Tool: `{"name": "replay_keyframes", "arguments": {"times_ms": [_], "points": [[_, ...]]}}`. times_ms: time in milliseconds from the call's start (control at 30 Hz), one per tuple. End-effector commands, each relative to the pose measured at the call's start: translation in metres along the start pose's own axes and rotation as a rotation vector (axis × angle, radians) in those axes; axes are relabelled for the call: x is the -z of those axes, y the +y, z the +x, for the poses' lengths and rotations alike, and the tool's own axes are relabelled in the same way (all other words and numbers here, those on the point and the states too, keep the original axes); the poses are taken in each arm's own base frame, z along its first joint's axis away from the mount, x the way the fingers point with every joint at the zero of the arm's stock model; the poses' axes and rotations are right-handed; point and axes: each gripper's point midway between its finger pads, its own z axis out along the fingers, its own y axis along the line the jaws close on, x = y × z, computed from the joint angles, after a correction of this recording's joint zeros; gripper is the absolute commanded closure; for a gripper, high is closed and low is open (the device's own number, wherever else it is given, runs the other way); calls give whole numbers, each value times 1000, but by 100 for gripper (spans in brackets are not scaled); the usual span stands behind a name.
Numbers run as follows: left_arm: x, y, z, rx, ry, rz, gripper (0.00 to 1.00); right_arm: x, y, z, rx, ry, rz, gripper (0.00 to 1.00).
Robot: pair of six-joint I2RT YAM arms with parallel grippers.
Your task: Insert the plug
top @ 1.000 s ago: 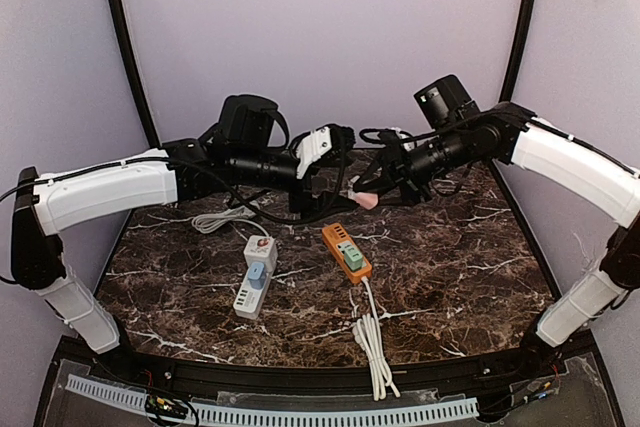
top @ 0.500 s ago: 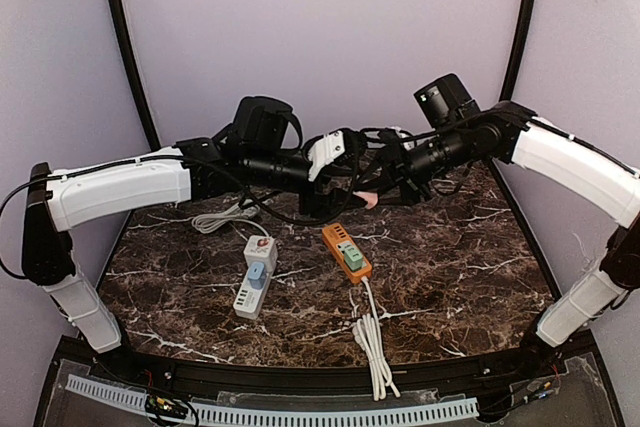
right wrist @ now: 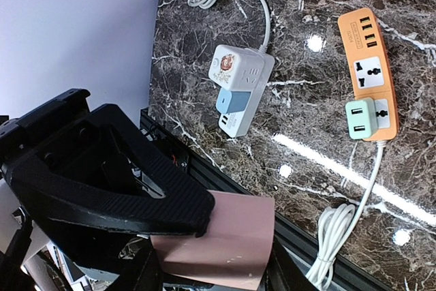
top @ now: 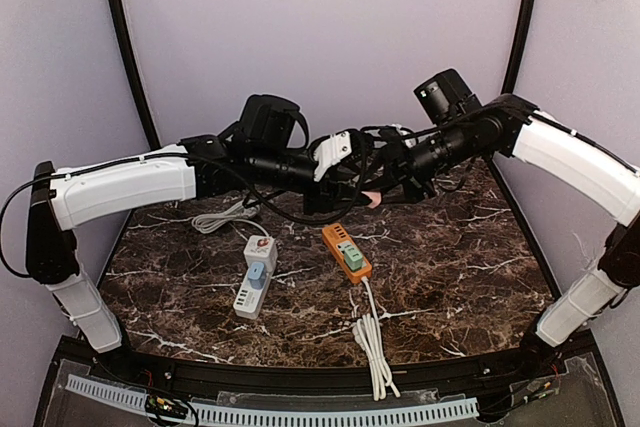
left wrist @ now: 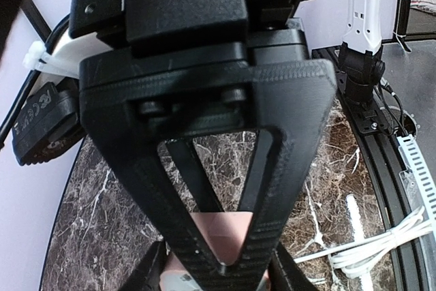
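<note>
Two power strips lie on the surface (top: 450,267): one white strip (top: 247,300) and one orange strip (top: 334,237). There are three plugs: one blue plug (top: 256,272), one green plug (top: 353,258), one pink plug (right wrist: 218,240). Two bundled white cables: one back cable (top: 222,217), one front cable (top: 375,342).

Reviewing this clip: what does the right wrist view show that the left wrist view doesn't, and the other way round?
Only the right wrist view: the white power strip with a blue adapter plugged in, and the orange power strip carrying a green adapter. Only the left wrist view: an arm base at the table's edge, and the left fingers closed on the pink plug. Both: that pink plug gripped between fingers, above the marble table.
</note>
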Motion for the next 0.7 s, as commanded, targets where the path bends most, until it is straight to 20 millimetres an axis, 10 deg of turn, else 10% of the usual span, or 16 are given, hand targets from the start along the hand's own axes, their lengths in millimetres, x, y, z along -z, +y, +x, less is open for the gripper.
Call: {"name": "replay_keyframes", "arguments": {"times_ms": [0, 433, 667], "points": [[-4, -2, -4, -18, 11, 6, 86, 4, 15, -1, 32, -9, -33, 78], [18, -2, -26, 11, -53, -26, 99, 19, 24, 7, 95, -23, -70, 2], [38, -3, -37, 28, -110, -67, 99, 37, 31, 8, 141, -66, -111, 1]]}}
